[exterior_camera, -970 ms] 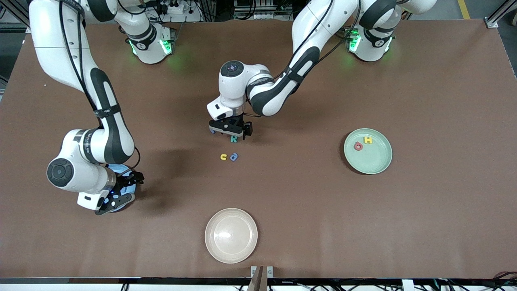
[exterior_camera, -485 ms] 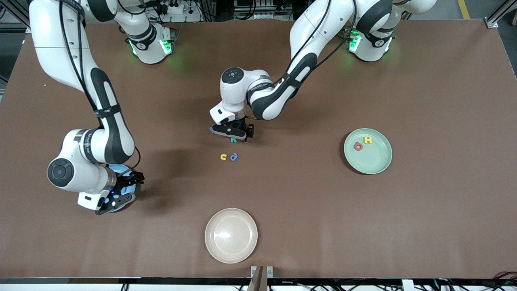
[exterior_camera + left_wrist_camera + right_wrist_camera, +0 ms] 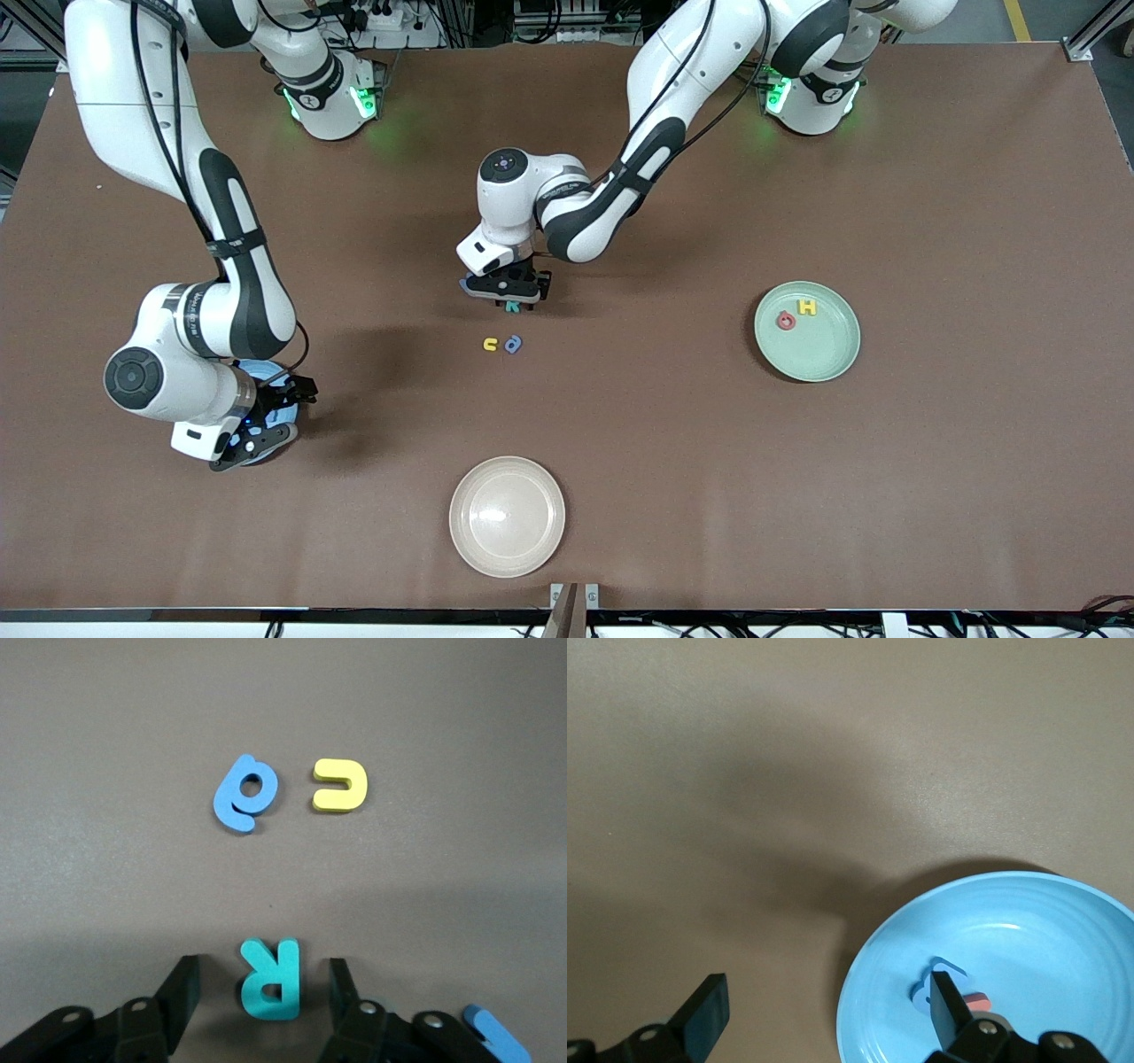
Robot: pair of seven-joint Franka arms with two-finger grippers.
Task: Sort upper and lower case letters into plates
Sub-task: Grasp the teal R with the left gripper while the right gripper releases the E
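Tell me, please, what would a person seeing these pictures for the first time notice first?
The left gripper is down at the table's middle, its fingers either side of a teal R with gaps showing. Nearer the front camera lie a blue letter and a yellow letter side by side. The right gripper hangs open over the blue plate, and the green plate toward the left arm's end holds a yellow H and a red letter.

The bench [image 3: 930, 461] is plain matte brown, and on it sit a teal R [image 3: 270, 979], a blue letter [image 3: 245, 793] and a yellow one [image 3: 340, 785]. A pale mint green plate [image 3: 828, 354] carries a yellow H [image 3: 807, 307] and a red letter [image 3: 786, 321]. There is also a sky blue plate [image 3: 1045, 930] and a cream-beige plate [image 3: 507, 517]; the arms are white with black fingers [image 3: 182, 992].
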